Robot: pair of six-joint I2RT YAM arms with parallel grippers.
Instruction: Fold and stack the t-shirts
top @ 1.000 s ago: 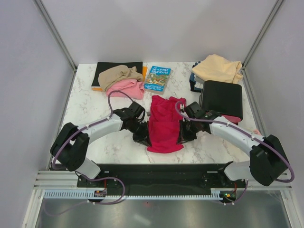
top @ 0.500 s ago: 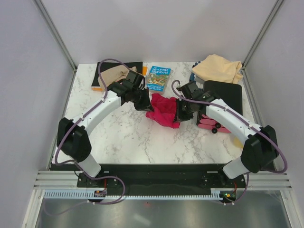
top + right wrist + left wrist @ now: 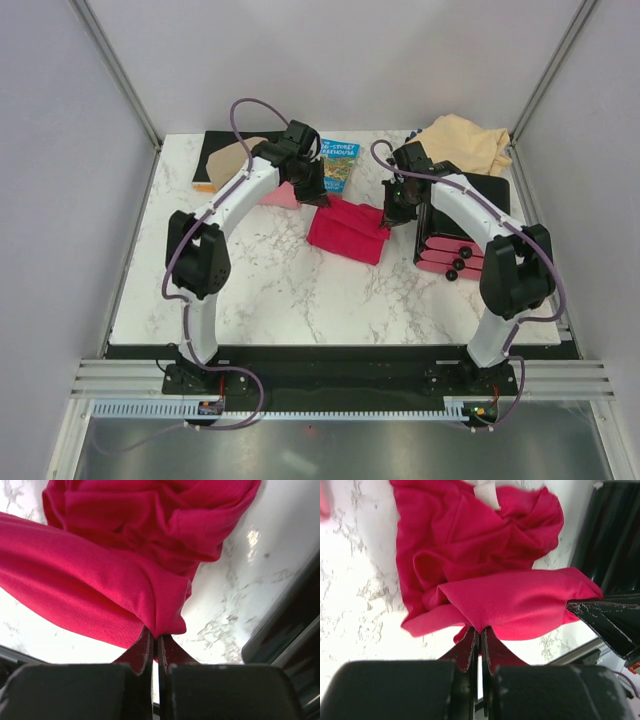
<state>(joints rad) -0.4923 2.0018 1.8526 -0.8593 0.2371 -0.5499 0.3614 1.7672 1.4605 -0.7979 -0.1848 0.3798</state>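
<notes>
- The middle shirt (image 3: pixel 348 232) lies at the centre of the table (image 3: pixel 250 285), between the two grippers.
- The left gripper (image 3: pixel 318 197) is at its far left corner, and the right gripper (image 3: pixel 391 215) is at its right edge.
- The book (image 3: pixel 341 166) lies behind it.
- The mat (image 3: pixel 215 147) lies far left, with a second shirt (image 3: pixel 232 156) on it.
- A third shirt (image 3: pixel 283 197) lies under the left arm, before the mat.
- A fourth shirt (image 3: pixel 462 143) lies far right, behind the box (image 3: pixel 470 205).

Top camera high, downward; wrist cameras close, share crimson t-shirt (image 3: pixel 345 230).
</notes>
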